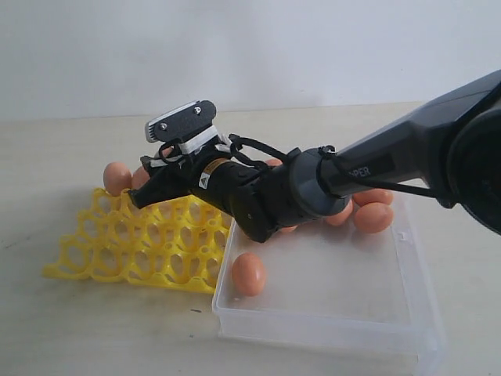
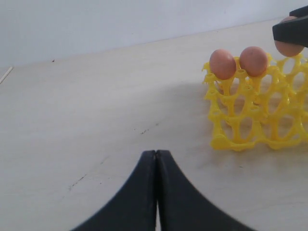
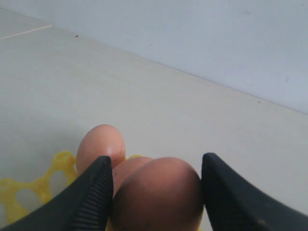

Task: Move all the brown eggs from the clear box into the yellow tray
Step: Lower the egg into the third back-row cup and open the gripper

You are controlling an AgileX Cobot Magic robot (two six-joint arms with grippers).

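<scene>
My right gripper (image 3: 156, 190) is shut on a brown egg (image 3: 156, 199), with both black fingers against its sides. In the exterior view this gripper (image 1: 145, 192) reaches left across the far corner of the yellow tray (image 1: 117, 251). Two brown eggs (image 1: 117, 177) sit in the tray's far row, and the left wrist view shows them side by side (image 2: 222, 63). The held egg (image 2: 288, 48) hangs just beside them. The clear box (image 1: 313, 329) stands right of the tray, with one egg (image 1: 248, 273) near its left wall and several (image 1: 373, 217) at its far side. My left gripper (image 2: 156, 156) is shut and empty above the bare table.
The right arm's dark body (image 1: 407, 164) stretches over the far part of the clear box. The pale wooden table (image 2: 96, 96) spreads out on the left of the tray. A white wall runs behind it.
</scene>
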